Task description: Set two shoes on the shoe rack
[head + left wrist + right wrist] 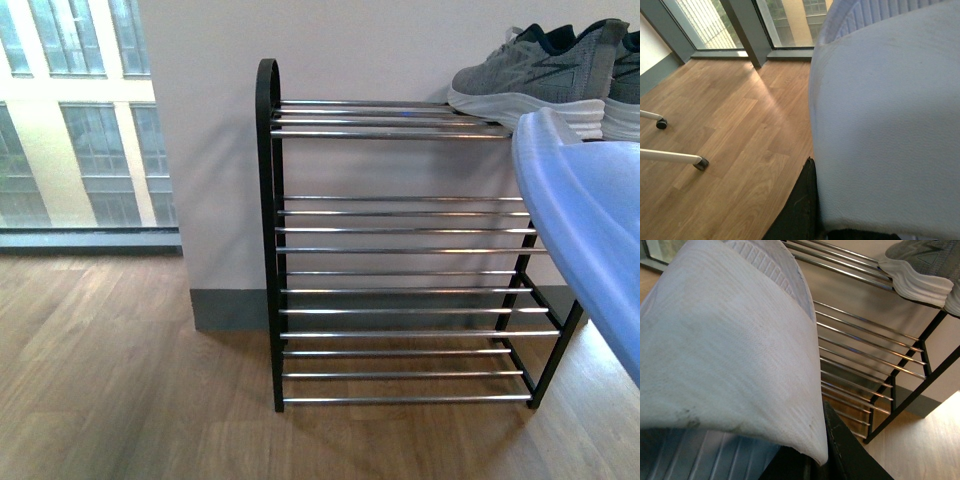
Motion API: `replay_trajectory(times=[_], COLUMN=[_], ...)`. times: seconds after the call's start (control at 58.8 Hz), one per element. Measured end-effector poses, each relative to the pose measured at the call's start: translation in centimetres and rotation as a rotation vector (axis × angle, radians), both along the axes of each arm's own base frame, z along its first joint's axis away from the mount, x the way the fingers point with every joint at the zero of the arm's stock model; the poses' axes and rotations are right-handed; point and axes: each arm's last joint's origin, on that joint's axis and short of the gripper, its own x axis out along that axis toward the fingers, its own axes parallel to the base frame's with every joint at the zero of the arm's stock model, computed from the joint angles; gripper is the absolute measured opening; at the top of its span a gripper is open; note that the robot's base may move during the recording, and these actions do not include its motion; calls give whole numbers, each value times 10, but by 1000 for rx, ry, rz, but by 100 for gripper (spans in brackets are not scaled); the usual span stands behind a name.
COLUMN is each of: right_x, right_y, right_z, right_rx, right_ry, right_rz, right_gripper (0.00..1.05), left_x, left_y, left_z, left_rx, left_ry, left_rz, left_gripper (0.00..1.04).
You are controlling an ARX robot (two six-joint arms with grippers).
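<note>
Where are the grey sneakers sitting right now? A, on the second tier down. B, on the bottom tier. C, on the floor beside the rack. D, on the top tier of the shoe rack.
D: the grey sneakers rest on the uppermost chrome bars of the shoe rack, toward its right end.

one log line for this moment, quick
left gripper: holds left slide | right gripper: holds right slide | sneakers: on rack top tier | stage: slides not yet on rack
</note>
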Motion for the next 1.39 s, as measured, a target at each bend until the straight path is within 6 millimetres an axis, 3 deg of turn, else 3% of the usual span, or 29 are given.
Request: replay_trajectory(times=[1.395], right_x=[0], right_y=[0], right_z=[0], right_rx=[2], right_ry=[3], right_rz=[2], right_gripper=[2], left_x=[0], left_y=[0], left_z=[0], left_rx=[3], left_ry=[2], left_rz=[2], left_gripper=[2])
